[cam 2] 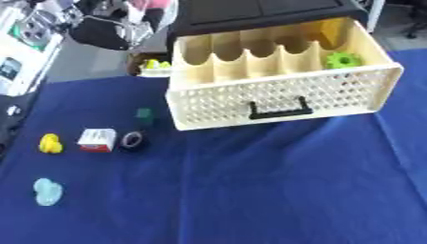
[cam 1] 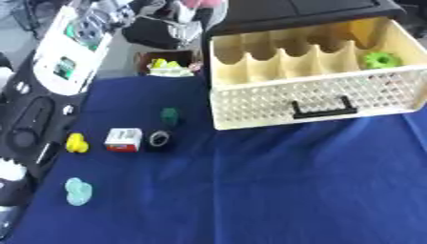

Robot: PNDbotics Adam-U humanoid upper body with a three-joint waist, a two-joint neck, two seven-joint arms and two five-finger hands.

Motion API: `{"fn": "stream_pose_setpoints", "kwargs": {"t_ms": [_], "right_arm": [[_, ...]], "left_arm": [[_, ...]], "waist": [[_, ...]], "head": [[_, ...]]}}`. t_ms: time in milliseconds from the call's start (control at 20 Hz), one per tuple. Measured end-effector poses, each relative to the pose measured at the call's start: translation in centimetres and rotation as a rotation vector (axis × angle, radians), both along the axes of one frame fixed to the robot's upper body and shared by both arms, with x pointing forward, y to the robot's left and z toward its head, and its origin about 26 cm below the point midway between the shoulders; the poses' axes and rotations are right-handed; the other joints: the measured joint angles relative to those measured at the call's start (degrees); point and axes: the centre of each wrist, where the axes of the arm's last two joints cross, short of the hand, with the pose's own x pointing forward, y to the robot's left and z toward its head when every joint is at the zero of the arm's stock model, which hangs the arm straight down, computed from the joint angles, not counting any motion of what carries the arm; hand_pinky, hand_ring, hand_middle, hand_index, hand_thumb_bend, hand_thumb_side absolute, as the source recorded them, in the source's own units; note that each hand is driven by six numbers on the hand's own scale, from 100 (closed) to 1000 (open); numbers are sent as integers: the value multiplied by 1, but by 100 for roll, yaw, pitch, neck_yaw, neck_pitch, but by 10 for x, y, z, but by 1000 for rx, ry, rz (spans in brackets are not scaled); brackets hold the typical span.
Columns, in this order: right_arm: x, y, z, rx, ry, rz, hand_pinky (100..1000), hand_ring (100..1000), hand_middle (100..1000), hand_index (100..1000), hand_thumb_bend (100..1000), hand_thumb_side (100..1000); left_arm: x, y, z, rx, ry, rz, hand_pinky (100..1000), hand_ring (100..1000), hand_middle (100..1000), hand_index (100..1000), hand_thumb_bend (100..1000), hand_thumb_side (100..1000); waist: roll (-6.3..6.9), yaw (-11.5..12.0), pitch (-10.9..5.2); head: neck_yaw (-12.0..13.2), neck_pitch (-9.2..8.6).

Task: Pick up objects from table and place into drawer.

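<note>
— Where are your objects lying?

— The green gear (cam 1: 381,59) is sitting in the open cream drawer's (cam 1: 317,102) rightmost compartment. The yellow piece (cam 1: 76,142), white-red box (cam 1: 123,139), black ring (cam 1: 158,138), green block (cam 1: 169,115) and pale blob (cam 1: 77,190) are waiting on the blue cloth (cam 1: 267,190).

— And your hands?

— Neither is showing clearly; you can't tell their state.

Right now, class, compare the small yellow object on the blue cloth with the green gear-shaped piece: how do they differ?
The small yellow object lies on the blue cloth at the left; the green gear-shaped piece already sits in the cream drawer, rightmost compartment. The yellow one looks rounded, the green one toothed. Both are small and bright.
</note>
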Motion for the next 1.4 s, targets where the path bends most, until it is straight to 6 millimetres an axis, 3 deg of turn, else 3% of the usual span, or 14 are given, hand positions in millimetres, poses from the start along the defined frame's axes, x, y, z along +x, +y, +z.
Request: {"fn": "stream_pose_setpoints", "kwargs": {"t_ms": [400,800,1050,1200,1400], "right_arm": [[0,3,3,2,-10,16,666,451,387,717,100,1000],[-1,4,5,3,-16,30,668,451,386,716,100,1000],[-1,5,5,8,-11,38,668,450,386,716,100,1000],[0,5,4,11,-10,41,668,450,386,715,100,1000],[0,5,4,12,-8,40,666,450,386,715,100,1000]], "left_arm": [[20,-13,-13,-40,-28,-31,100,311,378,575,100,326],[35,-11,-22,-67,-102,-20,100,324,393,580,100,307],[37,-11,-23,-64,-147,2,100,458,482,691,100,306],[37,-12,-23,-64,-168,5,278,576,597,810,100,454],[38,-12,-24,-47,-199,-4,429,672,672,865,100,621]], "waist": [[99,-172,104],[165,-267,160],[165,-271,176],[165,-300,177],[166,-300,177]], "head": [[1,-116],[51,-202],[51,-216],[51,-229],[51,-229]]}}
